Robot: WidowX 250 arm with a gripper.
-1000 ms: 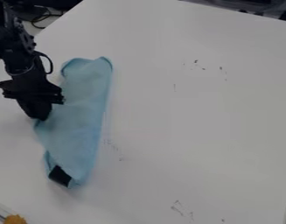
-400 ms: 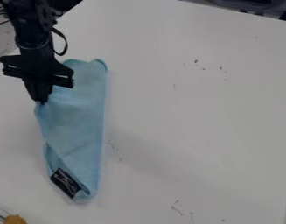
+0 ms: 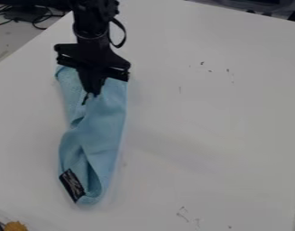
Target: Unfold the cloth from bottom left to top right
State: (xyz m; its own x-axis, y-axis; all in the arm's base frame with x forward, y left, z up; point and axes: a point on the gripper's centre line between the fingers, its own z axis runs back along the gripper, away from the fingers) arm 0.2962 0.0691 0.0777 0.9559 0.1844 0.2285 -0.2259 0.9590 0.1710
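Clearly, the black gripper (image 3: 91,94) hangs down over the upper part of the light blue cloth (image 3: 107,119), its fingers pressed together on a pinch of the fabric. The cloth lies as a long, narrow, still folded strip on the left side of the white worktop (image 3: 222,122), running from under the gripper towards the near edge. Creases run down from the pinch, and the lower end curls into a loose fold. A black label (image 3: 72,184) sits at its lower left, and a yellow-orange object (image 3: 16,226) shows at the bottom left corner.
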